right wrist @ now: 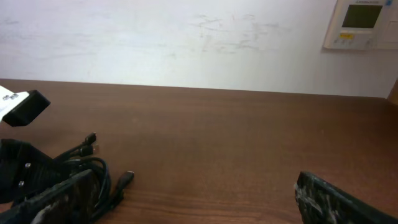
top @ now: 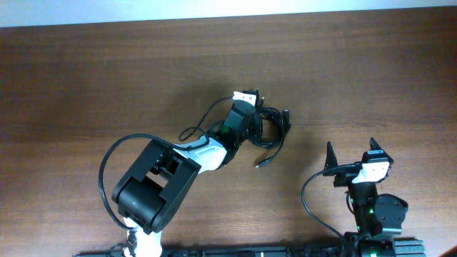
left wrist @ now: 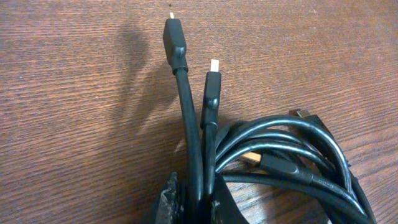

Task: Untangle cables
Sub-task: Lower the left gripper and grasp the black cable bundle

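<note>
We find the left gripper [left wrist: 194, 208] pinching two strands of the cables [left wrist: 188, 112] at the bottom centre of the left wrist frame, with their plug connectors [left wrist: 175, 38] pointing toward the upper edge. The coil lies at lower right on the wooden table [top: 93, 71]. The right gripper [top: 351, 155] stands spread wide at the overhead frame's lower right, well apart from the cables.

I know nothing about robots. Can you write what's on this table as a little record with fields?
Surface: brown wooden table
Objects: tangled black cables, heaped near the middle
Left gripper: shut on two cables, just below their plugs
Right gripper: open, empty, well apart from the cables
Untangling: not yet done
</note>
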Controlling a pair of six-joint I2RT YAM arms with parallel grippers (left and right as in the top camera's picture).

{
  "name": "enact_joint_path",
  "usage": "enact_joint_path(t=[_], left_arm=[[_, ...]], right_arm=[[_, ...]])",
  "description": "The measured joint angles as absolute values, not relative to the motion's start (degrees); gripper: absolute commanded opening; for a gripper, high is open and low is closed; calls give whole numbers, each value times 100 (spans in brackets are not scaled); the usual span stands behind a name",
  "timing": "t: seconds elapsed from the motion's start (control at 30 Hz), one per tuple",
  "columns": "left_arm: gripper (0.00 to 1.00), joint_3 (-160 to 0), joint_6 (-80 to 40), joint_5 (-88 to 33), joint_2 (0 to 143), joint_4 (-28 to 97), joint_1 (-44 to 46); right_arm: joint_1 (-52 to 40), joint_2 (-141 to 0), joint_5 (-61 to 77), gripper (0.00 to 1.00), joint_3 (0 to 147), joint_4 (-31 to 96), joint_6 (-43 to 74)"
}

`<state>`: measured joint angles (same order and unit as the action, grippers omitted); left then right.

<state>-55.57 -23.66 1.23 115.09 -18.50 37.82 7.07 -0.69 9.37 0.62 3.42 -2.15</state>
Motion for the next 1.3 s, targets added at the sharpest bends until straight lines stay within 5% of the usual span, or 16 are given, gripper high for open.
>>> enact_joint_path(t=[1.07,1.3], left_arm=[[0,-5507,-2749,1103,9579,2517,3100],[0,-5496,-3068,1105,9579,2641,3100]], right_arm=[[707,-69,937,99,62,342,-217],[707,-69,937,99,62,342,-215]])
